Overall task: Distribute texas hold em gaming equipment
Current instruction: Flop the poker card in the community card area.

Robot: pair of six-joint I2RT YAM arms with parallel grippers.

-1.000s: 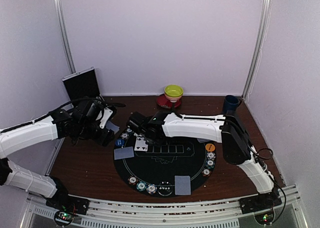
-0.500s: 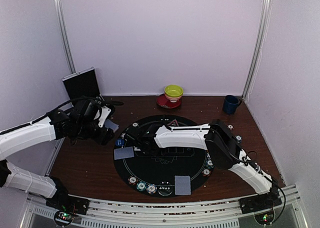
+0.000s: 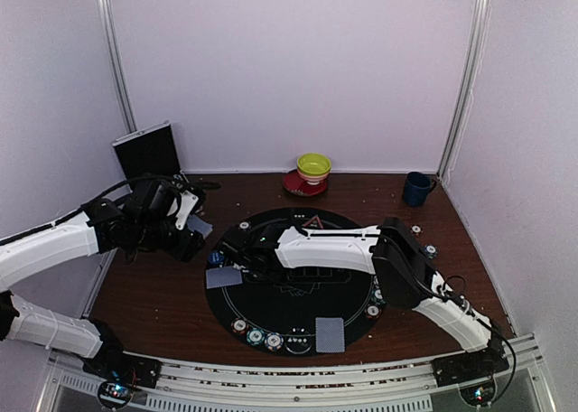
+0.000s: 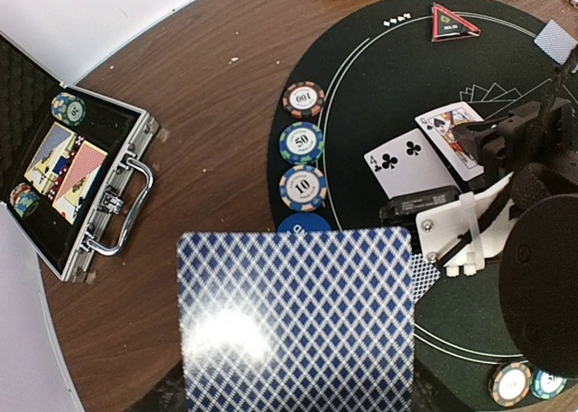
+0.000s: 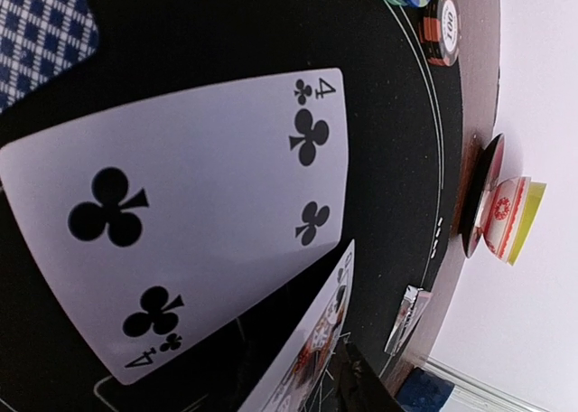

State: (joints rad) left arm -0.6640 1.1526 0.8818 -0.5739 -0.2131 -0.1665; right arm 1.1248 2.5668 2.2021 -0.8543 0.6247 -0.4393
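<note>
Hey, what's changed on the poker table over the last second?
The right arm dropped lower, bringing the right tool down to the black mat at the four of clubs and a face card; whether it has released that card is unclear. The left tool stayed put holding its blue-backed card. Chips, bowl and mug did not move.

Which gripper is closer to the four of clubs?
Right. The right gripper is at the four of clubs; the left gripper hovers left of the mat, holding a blue-backed card.
</note>
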